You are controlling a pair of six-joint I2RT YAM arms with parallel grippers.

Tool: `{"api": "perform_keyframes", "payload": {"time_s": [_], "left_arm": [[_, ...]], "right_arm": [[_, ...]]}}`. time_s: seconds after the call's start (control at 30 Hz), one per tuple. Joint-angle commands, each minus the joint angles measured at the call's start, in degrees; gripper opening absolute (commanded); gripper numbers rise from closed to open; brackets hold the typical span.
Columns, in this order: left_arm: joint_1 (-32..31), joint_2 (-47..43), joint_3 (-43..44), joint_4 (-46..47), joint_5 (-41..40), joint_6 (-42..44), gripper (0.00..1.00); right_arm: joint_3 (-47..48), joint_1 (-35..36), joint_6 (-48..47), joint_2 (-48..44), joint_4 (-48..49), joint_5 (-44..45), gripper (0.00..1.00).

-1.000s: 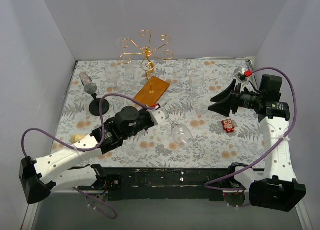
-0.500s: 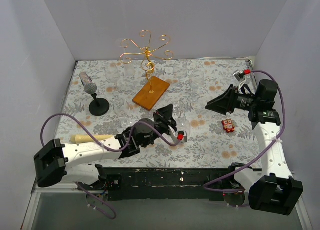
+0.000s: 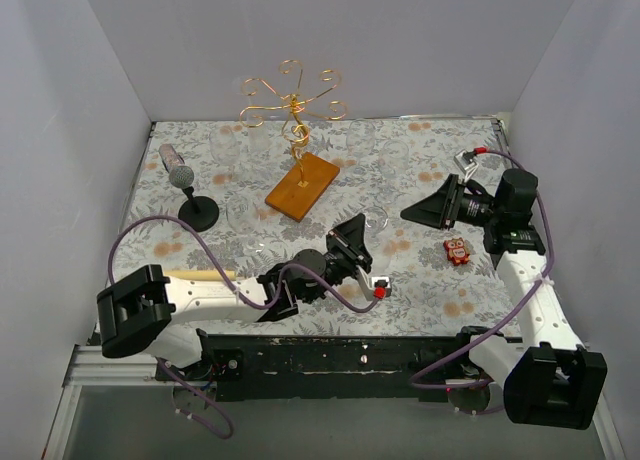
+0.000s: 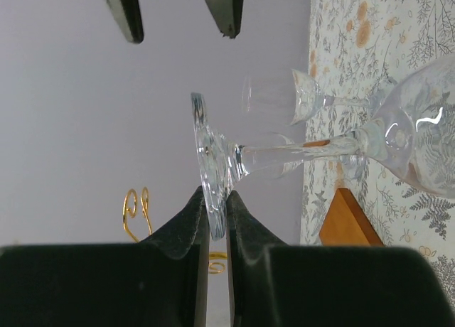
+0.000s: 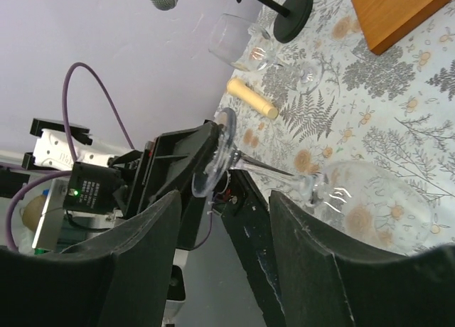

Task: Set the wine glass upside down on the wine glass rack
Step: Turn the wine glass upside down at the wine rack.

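Note:
My left gripper (image 3: 356, 242) is shut on the round foot of a clear wine glass (image 4: 398, 138). In the left wrist view (image 4: 217, 199) the glass lies sideways, with its stem level and its bowl to the right over the tablecloth. The bowl shows faintly in the top view (image 3: 376, 220). My right gripper (image 3: 425, 208) is open and empty, pointing left at the glass; in its wrist view (image 5: 226, 202) the glass's foot (image 5: 222, 153) sits ahead of the fingers. The wine glass rack (image 3: 292, 100), a gold wire tree on a wooden base (image 3: 303, 185), stands at the back.
Several other clear glasses (image 3: 228, 145) stand along the back, and one (image 5: 242, 46) stands near the black microphone stand (image 3: 198, 212). A cream cylinder (image 5: 252, 98) lies at the left front. A small red toy (image 3: 458, 251) lies at the right. White walls enclose the table.
My left arm has swung right across the front of the table, carrying the glass by its foot. My right gripper has moved left and down toward the glass.

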Motion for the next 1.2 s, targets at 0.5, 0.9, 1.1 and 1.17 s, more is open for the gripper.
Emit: {"api": "perform_keyframes", "payload": {"time_s": [0.5, 0.9, 1.1, 1.17], "left_arm": [[-2.4, 6.3, 6.1, 10.9, -0.2, 4.7, 0.0], [-5.6, 3.8, 5.7, 7.3, -1.3, -1.3, 0.45], [-10.3, -2.9, 6.7, -4.7, -4.3, -20.9, 0.94], [-11.0, -5.6, 7.8, -9.2, -5.3, -29.2, 0.98]], "right_arm": [[-1.3, 8.2, 6.3, 3.7, 5.1, 1.6, 0.18], [-4.1, 7.1, 12.2, 3.3, 14.0, 1.4, 0.01], [-4.8, 5.8, 12.8, 2.3, 16.3, 1.4, 0.01], [-5.0, 5.6, 12.4, 1.7, 16.3, 1.5, 0.01]]}}
